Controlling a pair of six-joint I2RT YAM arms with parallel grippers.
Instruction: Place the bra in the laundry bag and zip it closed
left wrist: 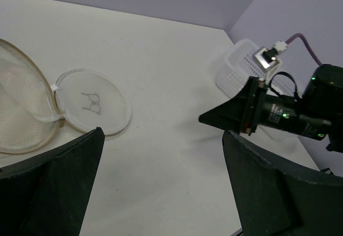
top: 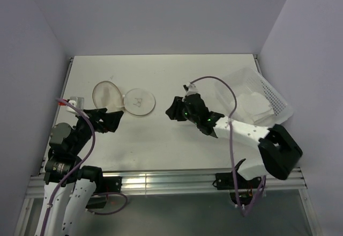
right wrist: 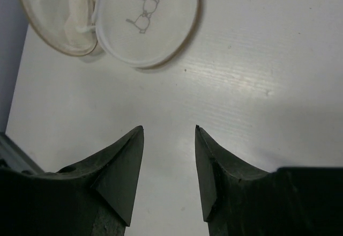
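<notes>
The laundry bag (top: pixel 107 94) lies open at the table's left, its round lid (top: pixel 139 101) with the black eyeglasses mark flipped out to the right. It also shows in the left wrist view (left wrist: pixel 21 112) and the right wrist view (right wrist: pixel 59 10). The bra (top: pixel 252 104), off-white and limp, lies in the white perforated tray (top: pixel 273 99) at the right. My left gripper (top: pixel 110 119) (left wrist: pixel 162 134) is open and empty, just below the bag. My right gripper (top: pixel 172 111) (right wrist: pixel 169 127) is open and empty, right of the lid, over bare table.
The tray stands against the right wall, and its corner shows in the left wrist view (left wrist: pixel 238 67). The right arm's cable (top: pixel 225 88) loops above the table between the gripper and the tray. Walls close in the back, left and right sides.
</notes>
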